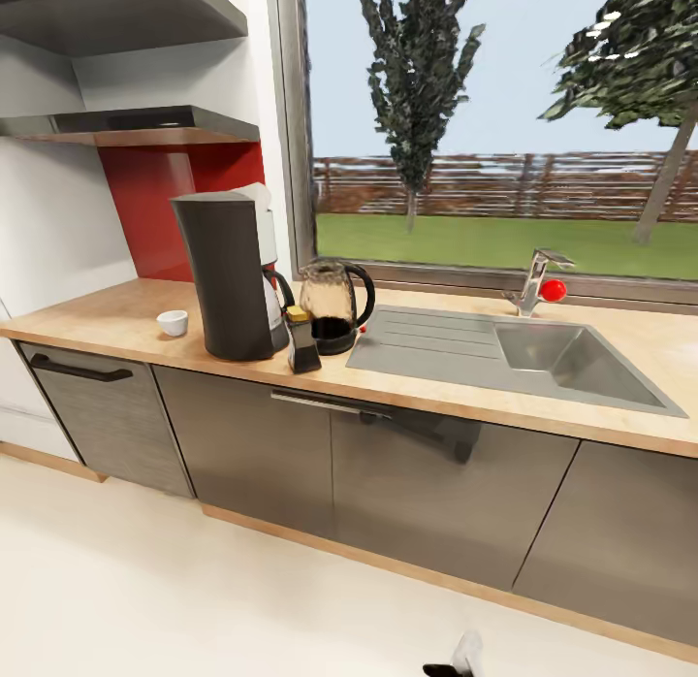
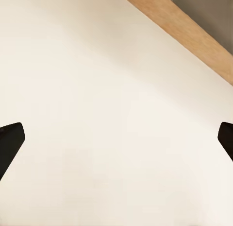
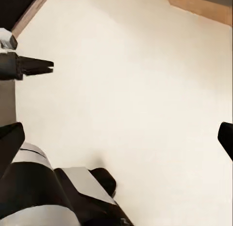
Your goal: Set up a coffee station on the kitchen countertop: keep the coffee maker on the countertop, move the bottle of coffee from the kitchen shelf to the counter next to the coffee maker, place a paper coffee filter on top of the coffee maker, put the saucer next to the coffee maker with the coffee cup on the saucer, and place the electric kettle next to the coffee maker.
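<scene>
A: Nearest first. What do the wrist cameras record?

B: Left gripper [image 2: 116, 143]: jaws apart, two dark tips at opposite edges of its view, pale floor [image 2: 97, 114] between them, nothing held. Right gripper [image 3: 116, 143]: jaws apart too, over the same floor, with part of the robot's own black and white body [image 3: 53, 197] beside it.

A: Head view, next out?

B: Pale floor, then glossy dark-grey cabinets [image 1: 407, 464] under a light wood tabletop [image 1: 107, 323] with an inset steel sink [image 1: 543, 362] and a tap [image 1: 535, 279].

A: Items on the tabletop?

B: The coffee bottle [image 1: 301, 341], dark with a yellow cap, stands near the front edge, just beside the coffee maker [image 1: 231, 274] and in front of the kettle [image 1: 334, 306]. The kettle stands upright just beside the coffee maker on the sink side. The cup [image 1: 173, 322] sits on the tabletop on the coffee maker's other side, a little apart from it. I cannot tell whether the white piece [image 1: 260, 211] at the coffee maker's top rear is the paper filter.

A: Farthest?

B: Red wall panel [image 1: 165, 211], a shelf [image 1: 145, 124] above it, and a window [image 1: 504, 124] showing trees, a fence and lawn.
</scene>
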